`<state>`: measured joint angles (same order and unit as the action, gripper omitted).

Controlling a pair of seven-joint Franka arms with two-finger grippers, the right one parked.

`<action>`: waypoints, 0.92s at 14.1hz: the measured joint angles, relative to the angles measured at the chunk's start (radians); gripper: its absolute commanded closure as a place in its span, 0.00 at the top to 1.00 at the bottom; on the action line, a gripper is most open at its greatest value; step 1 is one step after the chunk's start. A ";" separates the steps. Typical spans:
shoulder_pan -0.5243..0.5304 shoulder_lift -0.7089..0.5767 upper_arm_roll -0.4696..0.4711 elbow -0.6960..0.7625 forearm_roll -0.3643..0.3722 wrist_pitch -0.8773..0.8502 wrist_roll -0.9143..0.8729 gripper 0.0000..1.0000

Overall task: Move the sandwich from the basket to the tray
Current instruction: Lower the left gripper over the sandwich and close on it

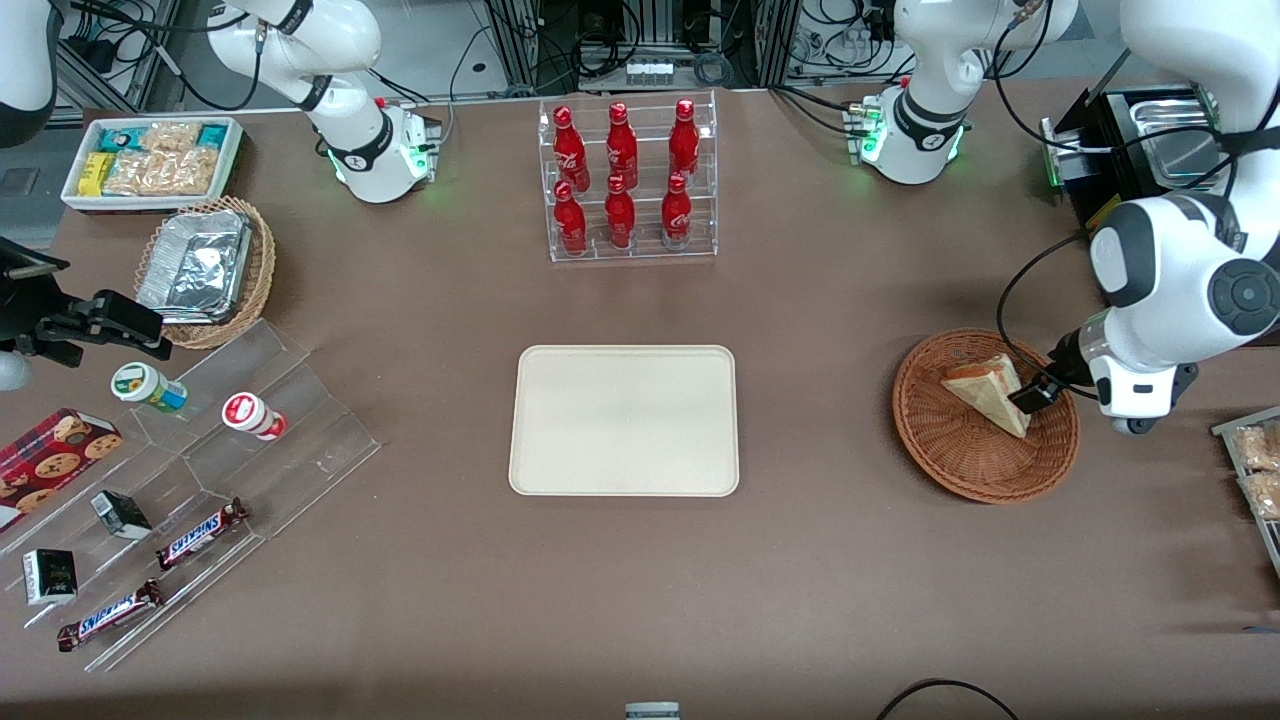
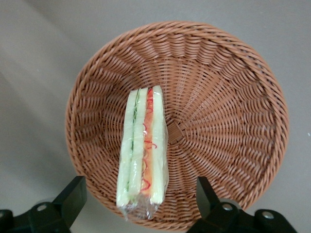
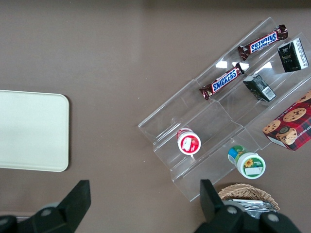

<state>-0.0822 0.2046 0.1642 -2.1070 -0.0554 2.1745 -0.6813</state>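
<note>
My gripper (image 2: 138, 206) hangs spread over the basket (image 2: 228, 111), its black fingers (image 2: 73, 194) matt plastic. The basket is rough woven wicker; the sandwich (image 2: 143, 150) wears glossy clear film. The tray (image 1: 624, 420) looks smooth and matt.

I have the left arm bent over at the working arm's end of the table, wrist angled down toward the middle. Its gripper (image 1: 1035, 395) hangs low with the fingers (image 2: 72, 196) spread wide apart, one black fingertip on each side in the wrist view, nothing pinched between them.
</note>
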 measured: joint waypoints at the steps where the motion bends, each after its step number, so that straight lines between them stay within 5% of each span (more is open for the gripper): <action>1: 0.000 0.019 0.000 -0.003 -0.006 0.010 -0.014 1.00; 10: 0.000 0.104 0.007 -0.093 -0.094 0.209 -0.034 0.98; 13: 0.000 0.138 0.007 -0.109 -0.097 0.244 -0.034 0.80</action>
<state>-0.0821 0.3426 0.1713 -2.2157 -0.1522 2.4181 -0.7152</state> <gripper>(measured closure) 0.040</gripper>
